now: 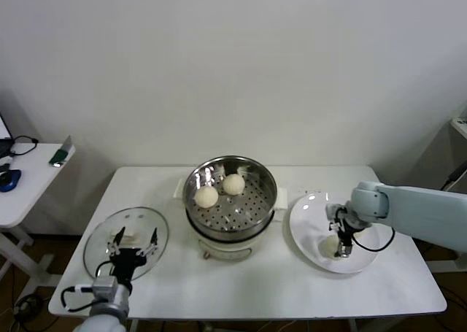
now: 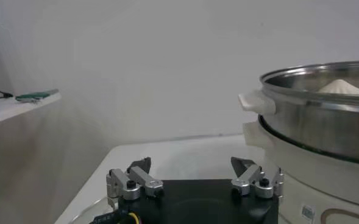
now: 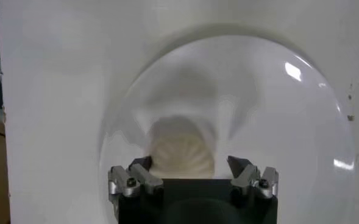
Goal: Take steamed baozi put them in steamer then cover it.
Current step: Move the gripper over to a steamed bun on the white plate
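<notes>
The steamer [image 1: 232,214] stands mid-table with two baozi, one [image 1: 206,196] and another [image 1: 233,184], on its perforated tray. One more baozi [image 1: 328,246] lies on the white plate [image 1: 310,214] at the right. My right gripper [image 1: 338,249] is down over it, open. In the right wrist view the fingers [image 3: 141,165] stand either side of this baozi [image 3: 180,152], apart from it. The glass cover [image 1: 98,237] lies flat at the left. My left gripper [image 1: 135,238] hovers open above it. The left wrist view shows this gripper [image 2: 191,164] empty beside the steamer [image 2: 325,122].
A small white side table [image 1: 29,179] at the far left holds a blue mouse [image 1: 9,179], a cable and a green item [image 1: 61,155]. The main table's front edge [image 1: 292,314] runs close behind both grippers. A wall stands behind.
</notes>
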You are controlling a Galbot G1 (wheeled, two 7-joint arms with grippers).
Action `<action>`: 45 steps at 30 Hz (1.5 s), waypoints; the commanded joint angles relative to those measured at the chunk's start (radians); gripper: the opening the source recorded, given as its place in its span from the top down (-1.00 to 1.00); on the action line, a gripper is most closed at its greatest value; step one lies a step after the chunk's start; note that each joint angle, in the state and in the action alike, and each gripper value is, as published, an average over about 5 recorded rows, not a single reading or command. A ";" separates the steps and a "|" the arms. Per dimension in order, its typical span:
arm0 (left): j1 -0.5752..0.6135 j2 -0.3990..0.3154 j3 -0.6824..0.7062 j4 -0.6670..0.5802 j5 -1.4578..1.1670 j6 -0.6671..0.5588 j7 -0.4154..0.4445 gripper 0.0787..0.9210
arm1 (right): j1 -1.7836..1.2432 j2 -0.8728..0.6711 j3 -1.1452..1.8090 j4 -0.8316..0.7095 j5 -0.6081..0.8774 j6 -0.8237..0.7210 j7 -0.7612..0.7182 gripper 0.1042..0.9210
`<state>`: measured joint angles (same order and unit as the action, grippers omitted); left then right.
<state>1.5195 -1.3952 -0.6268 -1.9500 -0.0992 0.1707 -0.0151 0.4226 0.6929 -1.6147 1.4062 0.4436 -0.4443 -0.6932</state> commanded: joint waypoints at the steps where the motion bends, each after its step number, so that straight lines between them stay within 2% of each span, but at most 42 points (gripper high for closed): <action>1: -0.001 0.001 0.002 -0.001 0.000 0.001 0.000 -0.77 | -0.005 0.004 0.009 -0.006 -0.008 0.006 -0.008 -0.67; 36: -0.009 0.000 0.013 0.002 0.006 0.003 0.002 -0.77 | 0.025 -0.019 -0.031 0.005 -0.033 0.044 -0.045 -0.65; 45: -0.010 0.000 0.013 0.002 0.006 0.005 0.002 -0.77 | 0.027 -0.018 -0.027 0.001 -0.046 0.054 -0.053 -0.48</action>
<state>1.5102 -1.3946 -0.6140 -1.9488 -0.0936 0.1752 -0.0135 0.4477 0.6749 -1.6398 1.4073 0.4026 -0.3935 -0.7421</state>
